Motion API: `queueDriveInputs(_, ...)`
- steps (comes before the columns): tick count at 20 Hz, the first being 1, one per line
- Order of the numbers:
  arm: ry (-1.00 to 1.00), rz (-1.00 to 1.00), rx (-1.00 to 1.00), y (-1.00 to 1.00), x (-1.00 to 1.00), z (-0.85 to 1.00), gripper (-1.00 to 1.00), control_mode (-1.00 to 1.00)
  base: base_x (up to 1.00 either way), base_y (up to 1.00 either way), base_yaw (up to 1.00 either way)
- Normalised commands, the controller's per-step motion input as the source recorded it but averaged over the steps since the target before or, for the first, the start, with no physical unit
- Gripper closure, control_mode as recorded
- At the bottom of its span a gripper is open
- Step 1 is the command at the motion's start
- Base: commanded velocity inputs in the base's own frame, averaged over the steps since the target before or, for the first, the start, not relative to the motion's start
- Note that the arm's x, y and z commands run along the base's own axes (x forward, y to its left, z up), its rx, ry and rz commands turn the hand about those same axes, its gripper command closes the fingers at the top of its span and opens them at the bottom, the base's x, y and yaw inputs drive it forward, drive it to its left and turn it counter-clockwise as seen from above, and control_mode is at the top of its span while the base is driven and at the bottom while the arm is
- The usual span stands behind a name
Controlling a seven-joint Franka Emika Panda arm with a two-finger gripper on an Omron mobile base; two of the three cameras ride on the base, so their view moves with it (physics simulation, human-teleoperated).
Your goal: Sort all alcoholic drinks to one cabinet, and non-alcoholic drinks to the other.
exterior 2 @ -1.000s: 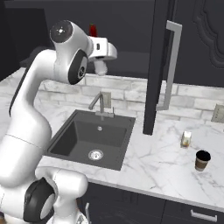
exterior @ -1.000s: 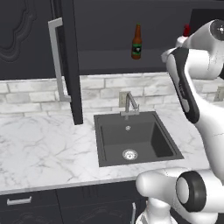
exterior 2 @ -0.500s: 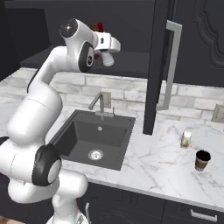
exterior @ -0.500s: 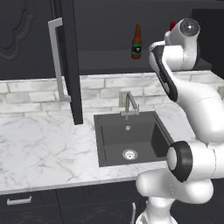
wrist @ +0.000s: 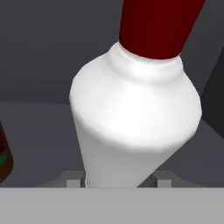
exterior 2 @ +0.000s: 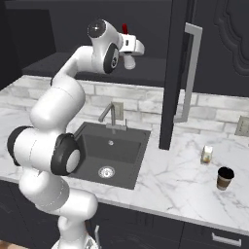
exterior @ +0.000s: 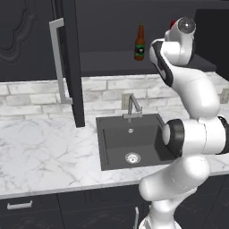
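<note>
My gripper [wrist: 118,181] is shut on the white bottle [wrist: 131,118] with a red cap [wrist: 157,26], gripping it low on its body. In the right base view the gripper [exterior 2: 131,48] is raised in front of the open cabinet, with the red cap [exterior 2: 125,28] poking above the hand. The brown beer bottle [exterior: 140,42] stands on the cabinet's dark shelf [exterior: 107,62], just left of the hand. The paper coffee cup [exterior 2: 224,178] and the cream carton [exterior 2: 207,154] stand on the counter at the right. I cannot make out the other cabinet.
The cabinet's tall narrow door [exterior: 71,62] stands open, with its long silver bar handle [exterior: 58,58]. Below it a dark sink [exterior: 129,143] with a faucet [exterior: 132,105] is set in the marble counter [exterior: 44,152]. Carved-panel doors [exterior 2: 228,44] are at the far right.
The arm has swung up and in toward the shelf with the white bottle. The hand is now closer to the beer bottle.
</note>
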Motion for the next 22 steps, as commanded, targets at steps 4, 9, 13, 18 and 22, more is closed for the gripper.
queueDriveInputs(4,0.00,0.00,0.03,-0.21,0.42,-0.32,1.00,-1.00,0.00,0.00,0.00)
queueDriveInputs(9,0.00,0.00,0.00,0.00,0.09,-0.15,-1.00,-1.00,0.00,0.00,0.00)
queueDriveInputs(13,0.00,0.00,0.00,0.00,0.00,0.00,-1.00,-1.00,0.00,0.00,0.00)
queueDriveInputs(18,-0.01,0.00,0.00,0.00,0.00,0.00,-1.00,-1.00,0.00,0.00,0.00)
queueDriveInputs(22,-0.02,0.00,0.00,0.00,0.01,0.00,-1.00,-1.00,0.00,0.00,0.00)
